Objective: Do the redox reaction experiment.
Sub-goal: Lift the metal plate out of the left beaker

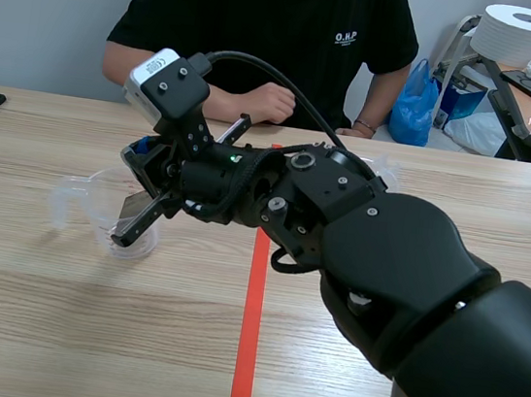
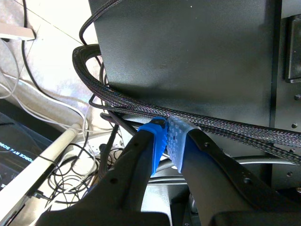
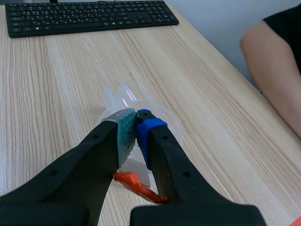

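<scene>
Right claw (image 3: pixel 136 123) pinches a thin grey strip (image 3: pixel 136 165), pads nearly together, at the mouth of the clear cup (image 3: pixel 162 117) on the wooden surface (image 3: pixel 56 84). Bare wood surrounds the cup. A keyboard (image 3: pixel 89 16) lies well beyond it. Left claw (image 2: pixel 167 141) is closed on nothing, among cables (image 2: pixel 94 75).

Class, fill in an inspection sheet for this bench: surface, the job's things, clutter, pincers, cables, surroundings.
Surface: wooden table with an orange-red tape line down its middle.
Job's things: clear beaker under the right pincer; grey plate between its pads.
Clutter: keyboard beyond the beaker.
Pincers: right pincer shut on the grey plate; left pincer shut on nothing, away from the table.
Cables: braided cables ahead of the left pincer.
Surroundings: person seated across the table; paper roll behind.
</scene>
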Robot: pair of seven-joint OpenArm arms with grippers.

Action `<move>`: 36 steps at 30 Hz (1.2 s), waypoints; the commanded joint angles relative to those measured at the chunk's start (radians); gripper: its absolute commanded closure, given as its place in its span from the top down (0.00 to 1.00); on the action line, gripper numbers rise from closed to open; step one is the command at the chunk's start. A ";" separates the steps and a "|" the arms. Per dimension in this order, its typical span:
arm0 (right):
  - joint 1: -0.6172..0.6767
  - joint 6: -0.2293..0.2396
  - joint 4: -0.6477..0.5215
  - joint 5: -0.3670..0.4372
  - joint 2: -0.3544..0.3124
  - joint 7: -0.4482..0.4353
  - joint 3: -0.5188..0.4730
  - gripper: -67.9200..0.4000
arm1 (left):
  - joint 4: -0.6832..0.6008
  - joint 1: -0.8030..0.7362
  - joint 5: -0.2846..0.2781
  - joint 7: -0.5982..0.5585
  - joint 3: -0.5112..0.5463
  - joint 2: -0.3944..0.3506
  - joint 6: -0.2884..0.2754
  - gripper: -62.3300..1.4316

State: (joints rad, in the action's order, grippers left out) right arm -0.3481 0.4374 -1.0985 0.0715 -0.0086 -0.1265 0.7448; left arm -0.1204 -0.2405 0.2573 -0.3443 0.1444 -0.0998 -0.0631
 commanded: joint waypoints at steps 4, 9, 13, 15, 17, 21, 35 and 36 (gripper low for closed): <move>-0.018 0.000 -0.043 0.011 0.000 -0.041 0.000 0.01 | -0.011 -0.006 -0.002 -0.006 0.002 0.000 -0.002 0.09; -0.017 0.000 -0.079 0.011 -0.009 -0.033 0.000 0.01 | -0.011 -0.006 -0.002 -0.006 0.002 0.000 -0.002 0.09; -0.017 0.000 -0.117 0.011 -0.026 -0.018 0.000 0.01 | -0.011 -0.006 -0.002 -0.006 0.002 0.000 -0.002 0.09; -0.017 0.000 -0.139 0.011 -0.034 -0.010 0.000 0.01 | -0.011 -0.006 -0.002 -0.006 0.002 0.000 -0.002 0.09; -0.017 0.000 -0.161 0.018 -0.039 0.003 0.000 0.01 | -0.011 -0.006 -0.002 -0.006 0.002 0.000 -0.002 0.09; -0.018 0.000 -0.211 0.089 -0.041 0.072 -0.018 0.01 | -0.011 -0.006 -0.002 -0.006 0.002 0.000 -0.002 0.09; -0.021 0.000 -0.454 0.249 -0.041 0.259 -0.108 0.01 | -0.011 -0.006 -0.002 -0.006 0.002 0.000 -0.002 0.09; -0.021 0.000 -0.475 0.258 -0.041 0.271 -0.114 0.01 | -0.011 -0.006 -0.002 -0.006 0.002 0.000 -0.002 0.09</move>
State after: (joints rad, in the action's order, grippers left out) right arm -0.3485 0.4412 -1.5509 0.3130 -0.0559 0.1520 0.6399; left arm -0.1204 -0.2405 0.2573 -0.3443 0.1444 -0.0998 -0.0631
